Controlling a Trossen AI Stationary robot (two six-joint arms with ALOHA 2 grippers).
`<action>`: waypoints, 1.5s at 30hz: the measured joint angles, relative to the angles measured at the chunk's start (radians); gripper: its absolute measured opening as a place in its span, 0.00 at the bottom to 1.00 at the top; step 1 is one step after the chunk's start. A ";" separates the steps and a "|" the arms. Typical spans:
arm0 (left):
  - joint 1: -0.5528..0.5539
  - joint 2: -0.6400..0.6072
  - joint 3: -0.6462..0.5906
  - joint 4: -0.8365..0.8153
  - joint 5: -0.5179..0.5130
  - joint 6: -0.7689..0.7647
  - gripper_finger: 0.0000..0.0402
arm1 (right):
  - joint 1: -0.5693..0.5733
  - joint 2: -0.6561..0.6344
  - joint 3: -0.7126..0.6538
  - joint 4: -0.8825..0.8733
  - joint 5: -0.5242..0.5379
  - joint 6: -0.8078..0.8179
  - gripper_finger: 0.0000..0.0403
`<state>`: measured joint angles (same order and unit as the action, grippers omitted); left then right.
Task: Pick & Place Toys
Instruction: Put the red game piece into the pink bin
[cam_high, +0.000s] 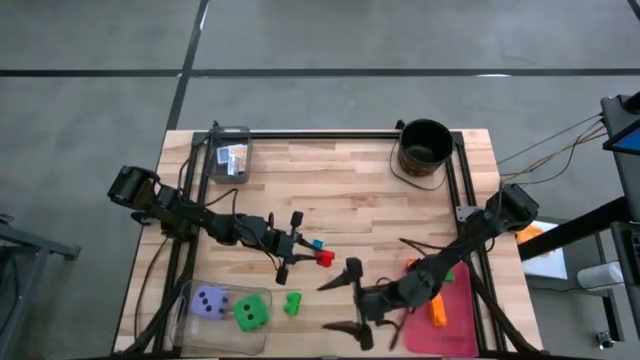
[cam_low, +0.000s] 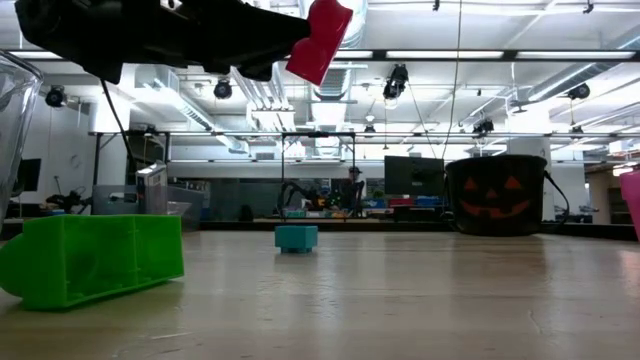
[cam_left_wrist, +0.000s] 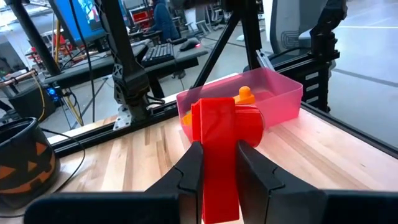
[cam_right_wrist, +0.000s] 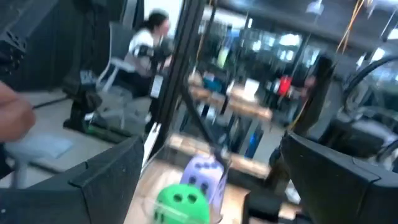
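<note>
We see the left tool (cam_high: 300, 242) above the middle of the table (cam_high: 340, 175), its fingers closed on a red brick (cam_left_wrist: 217, 149) held in the air, with a teal brick (cam_high: 316, 243) just beside it on the wood. The right tool (cam_high: 348, 300) hangs with its fingers spread wide beside the pink tray (cam_high: 455, 325), empty.

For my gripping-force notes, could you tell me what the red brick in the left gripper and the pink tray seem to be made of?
The red brick, shut between the left gripper's fingers, looks like hard, smooth plastic: even colour, crisp moulded edges and a soft sheen. The pink tray seems to be thin, slightly translucent plastic, since an orange toy shows faintly through its wall.
</note>
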<state>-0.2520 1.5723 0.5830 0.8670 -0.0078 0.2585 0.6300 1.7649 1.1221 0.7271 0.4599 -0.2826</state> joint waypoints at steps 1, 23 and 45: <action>0.000 0.000 0.000 0.000 0.001 0.000 0.15 | 0.000 0.000 -0.031 0.059 -0.001 -0.025 0.93; -0.002 0.001 0.002 0.072 0.039 -0.031 0.15 | -0.104 -0.068 -0.368 0.195 0.218 0.220 0.93; -0.002 0.002 0.002 0.075 0.040 -0.047 0.15 | -0.159 -0.043 -0.335 0.178 0.141 0.269 0.93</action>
<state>-0.2535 1.5745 0.5850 0.9423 0.0319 0.2119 0.4711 1.7214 0.7872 0.9047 0.6010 -0.0136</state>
